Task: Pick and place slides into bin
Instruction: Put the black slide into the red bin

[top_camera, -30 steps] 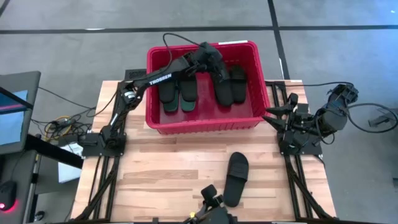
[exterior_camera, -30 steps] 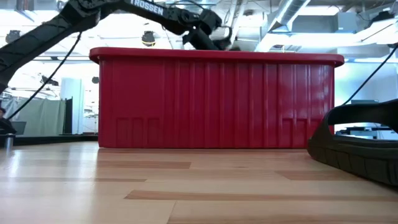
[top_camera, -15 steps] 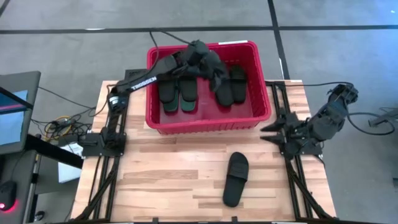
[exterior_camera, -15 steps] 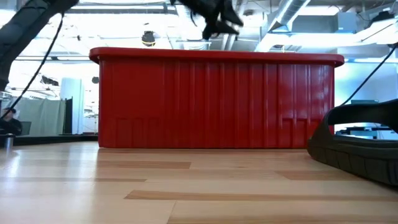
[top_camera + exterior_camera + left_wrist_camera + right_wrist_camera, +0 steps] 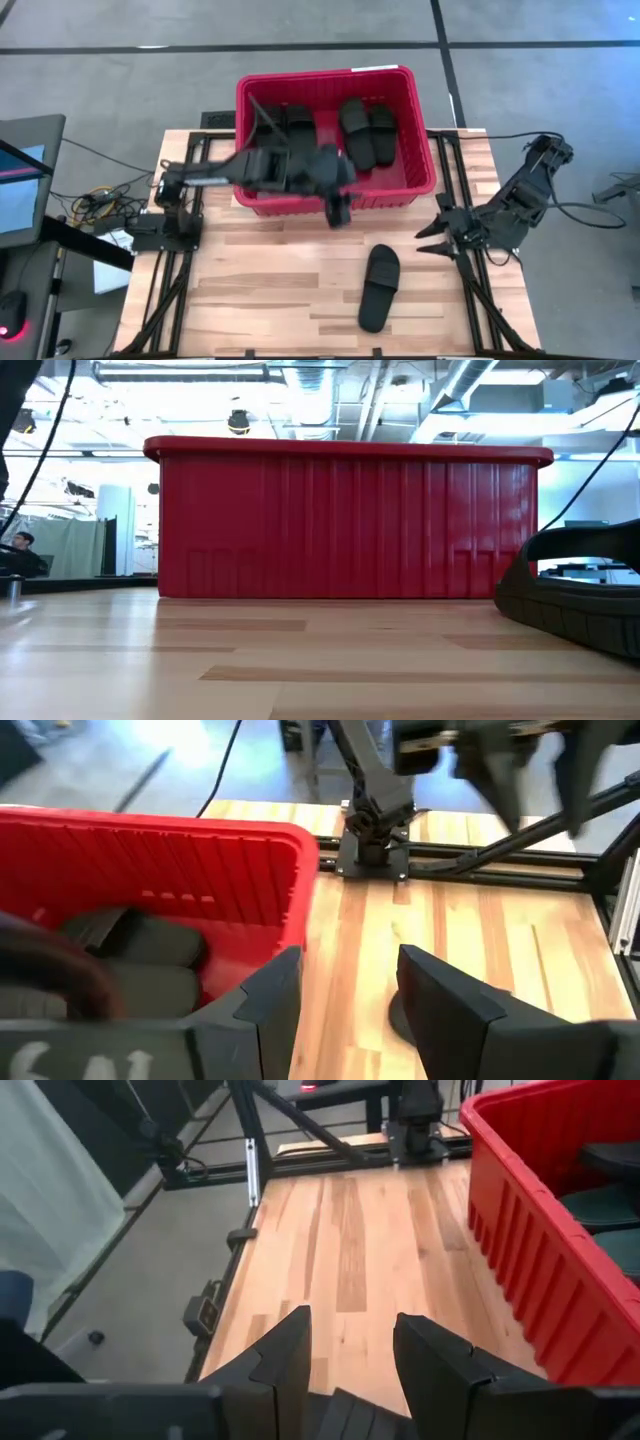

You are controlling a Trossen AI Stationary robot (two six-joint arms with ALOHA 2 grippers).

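Note:
The red bin (image 5: 424, 150) stands at the table's far middle; it fills the low view (image 5: 340, 520). Several black slides (image 5: 368, 133) lie flat in it, and a dark green one shows in the right wrist view (image 5: 598, 1206). One black slide (image 5: 378, 288) lies sole down on the table in front of the bin, also at the low view's right edge (image 5: 578, 595). My left gripper (image 5: 336, 214) is open and empty over the bin's near wall (image 5: 300, 870). My right gripper (image 5: 424, 238) is open and empty, high over the table's right, right of the lone slide.
Bare wood lies in front of the bin (image 5: 260, 270) and left of the lone slide. Black arm frames run along the table's left (image 5: 165, 260) and right (image 5: 480, 290) sides. A monitor (image 5: 20, 190) stands off the table's left edge.
My left gripper has risen out of the bin's far right part and swung toward the table's near edge, ending over the bin's near wall. My right gripper has moved toward the near edge and a little toward the lone slide. The slides have stayed in place.

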